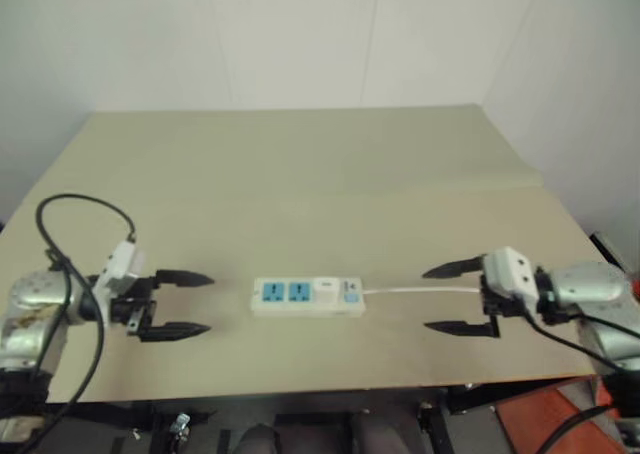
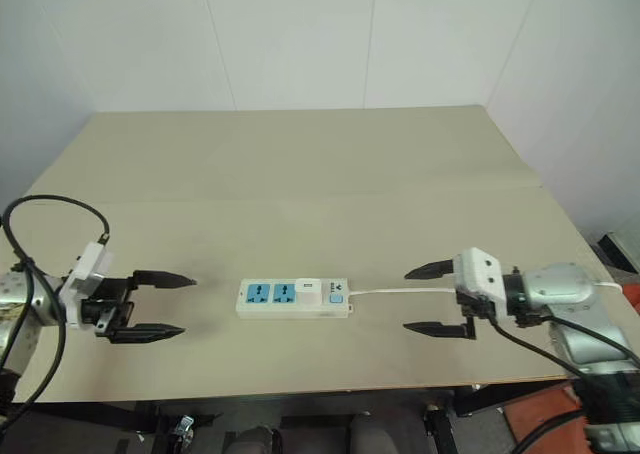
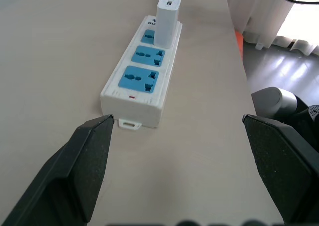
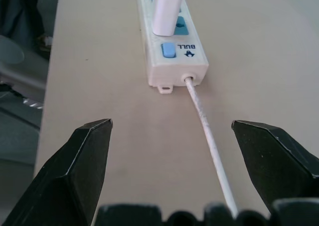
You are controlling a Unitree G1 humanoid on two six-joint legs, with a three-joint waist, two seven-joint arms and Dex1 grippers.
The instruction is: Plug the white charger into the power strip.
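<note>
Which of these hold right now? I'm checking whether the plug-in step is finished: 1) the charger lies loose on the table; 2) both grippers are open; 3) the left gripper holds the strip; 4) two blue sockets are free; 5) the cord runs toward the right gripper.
1) False: the white charger stands plugged into the power strip, in the socket nearest the switch.
2) True: left gripper and right gripper are both open.
3) False: it is apart from the strip.
4) True.
5) True: the cord runs toward it.

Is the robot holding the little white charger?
No, the white charger stands upright in the power strip, and both open grippers are away from it.
</note>
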